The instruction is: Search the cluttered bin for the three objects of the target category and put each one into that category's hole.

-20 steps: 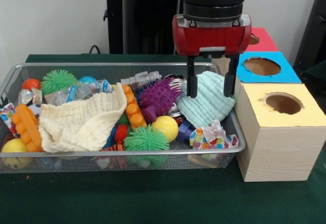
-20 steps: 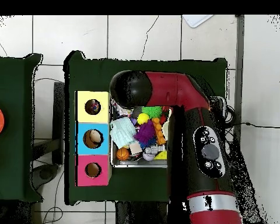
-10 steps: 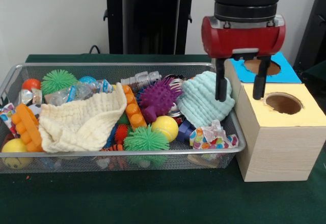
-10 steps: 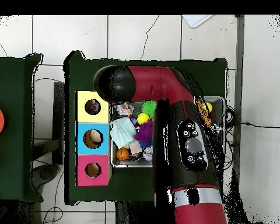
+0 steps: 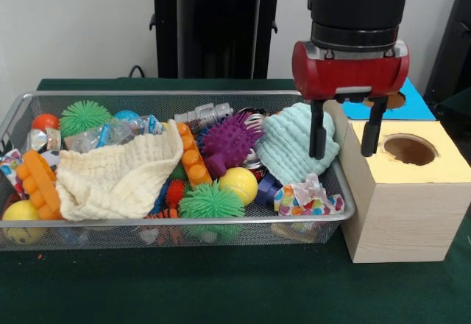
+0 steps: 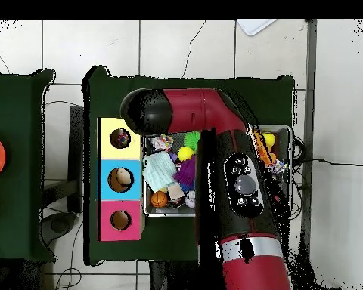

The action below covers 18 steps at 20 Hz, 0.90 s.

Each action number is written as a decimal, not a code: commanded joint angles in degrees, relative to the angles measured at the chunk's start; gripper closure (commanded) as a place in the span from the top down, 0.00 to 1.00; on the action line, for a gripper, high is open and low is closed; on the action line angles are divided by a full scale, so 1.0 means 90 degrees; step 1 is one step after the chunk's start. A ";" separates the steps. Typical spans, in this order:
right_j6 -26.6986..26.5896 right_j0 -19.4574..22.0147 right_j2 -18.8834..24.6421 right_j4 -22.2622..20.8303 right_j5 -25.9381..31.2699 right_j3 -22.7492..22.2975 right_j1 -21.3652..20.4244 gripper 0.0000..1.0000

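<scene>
While the pincer (image 5: 345,138) hangs with its fingers apart and nothing between them, it straddles the seam where the wire bin (image 5: 346,205) meets the yellow-topped box (image 5: 403,191). One finger sits in front of the mint-green washcloth (image 5: 294,147); the other is over the box's near corner, beside the yellow box's hole (image 5: 409,149).

A straight descent from here looks risky: the box-side finger would likely strike the box top or the bin rim, and the bin-side finger could snag the washcloth and drag it. Which category is the target cannot be told from these frames. If it is cloth, the candidates would be the washcloth just beneath the bin-side finger, the patterned fabric scrap (image 5: 309,197) below and toward the camera, and the cream cloth (image 5: 118,177) well off on the washcloth's side.

From overhead, the arm (image 6: 237,189) covers much of the bin, and the pincer itself is hidden under it. In front, the pincer body blocks most of the blue box (image 5: 412,103); the pink box (image 6: 120,220) shows only from above. Items lie inside the holes, too small to identify.
</scene>
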<state>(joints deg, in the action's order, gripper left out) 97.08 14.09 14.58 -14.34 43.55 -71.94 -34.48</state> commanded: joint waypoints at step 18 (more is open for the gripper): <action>-0.0322 0.0380 0.0152 -0.0764 -0.0617 -0.0994 0.0433 1.00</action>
<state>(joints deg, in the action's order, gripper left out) 97.08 16.55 14.58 -16.73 41.30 -73.25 -33.73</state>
